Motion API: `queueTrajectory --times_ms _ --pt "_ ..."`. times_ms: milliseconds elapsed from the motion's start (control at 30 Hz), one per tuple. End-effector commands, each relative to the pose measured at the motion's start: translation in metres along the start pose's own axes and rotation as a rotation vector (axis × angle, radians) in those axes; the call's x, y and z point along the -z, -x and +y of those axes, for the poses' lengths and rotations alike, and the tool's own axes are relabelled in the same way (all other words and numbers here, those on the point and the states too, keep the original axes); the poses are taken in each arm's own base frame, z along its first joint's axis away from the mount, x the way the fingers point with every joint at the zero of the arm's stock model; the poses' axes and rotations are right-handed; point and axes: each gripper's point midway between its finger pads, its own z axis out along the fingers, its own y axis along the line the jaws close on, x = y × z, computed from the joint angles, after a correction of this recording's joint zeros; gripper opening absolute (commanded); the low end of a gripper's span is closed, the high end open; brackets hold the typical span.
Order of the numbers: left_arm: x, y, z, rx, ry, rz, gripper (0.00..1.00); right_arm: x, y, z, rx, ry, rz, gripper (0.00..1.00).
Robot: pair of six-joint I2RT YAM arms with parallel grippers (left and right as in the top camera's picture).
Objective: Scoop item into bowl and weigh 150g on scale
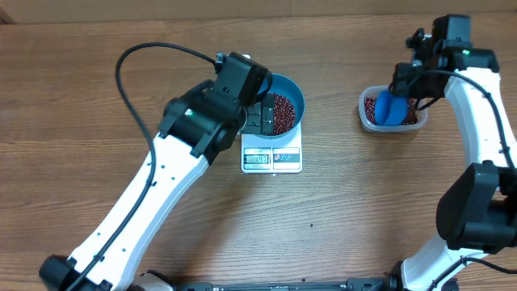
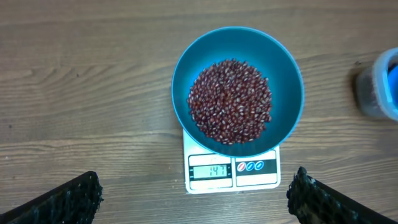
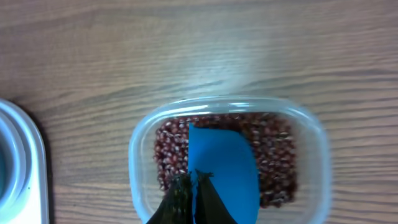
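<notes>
Left wrist view: looks straight down on the bowl [image 2: 287, 74], bright blue, sitting on top of the white scale [image 2: 261, 177] and covering most of it. Shows a low pile of tiny red-brown beans [image 2: 230, 101] inside the bowl, with more of them in the clear tub [image 3: 142, 149] well off to the right. Finds the left gripper [image 2: 196, 183] spread wide apart above the bowl, holding nothing. Finds the right gripper [image 3: 194, 199] pinched tight on the little blue scoop [image 3: 227, 162], down over the beans in the tub. Likely to roll and spill, being small, hard, smooth and light, so best carried in the scoop and tipped slowly, only a few at a time. Better to leave the bowl alone; if it must move, take it by the rim. Seems to read 147 on the display [image 2: 210, 171], but fuzzy. Cannot see the scoop handle behind the right gripper, nor how many beans lie on the scoop. Cuts off the tub's near edge in the right wrist view.
</notes>
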Motion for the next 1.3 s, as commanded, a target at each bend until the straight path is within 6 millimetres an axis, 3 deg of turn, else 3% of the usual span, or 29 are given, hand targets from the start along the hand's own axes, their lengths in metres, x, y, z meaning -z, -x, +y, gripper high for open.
queueTrajectory --times_ms 0,200,333,567,867,1000,1267 --pt "-0.016 -0.004 0.004 -0.012 0.041 0.03 1.0 0.0 -0.011 0.024 0.002 0.093 0.02 0.04" --pt "-0.042 -0.015 0.002 -0.029 0.071 0.092 1.0 0.004 -0.007 0.025 -0.007 0.124 0.006 0.04" --pt "-0.058 -0.022 0.002 -0.039 0.091 0.132 1.0 0.024 0.008 0.007 -0.053 0.12 -0.033 0.04" --pt "-0.074 -0.032 0.002 -0.05 0.106 0.18 1.0 0.056 0.016 0.006 -0.152 0.356 -0.069 0.04" --pt "-0.062 -0.012 -0.002 -0.031 0.083 0.126 1.0 0.062 0.0 -0.037 -0.272 0.321 -0.039 0.04" --pt "-0.062 -0.001 -0.008 -0.019 0.062 0.081 1.0 0.06 0.002 -0.04 -0.232 0.286 -0.051 0.04" --pt "-0.062 0.0 -0.008 -0.018 0.06 0.077 1.0 0.041 0.003 -0.035 -0.121 0.073 -0.019 0.04"
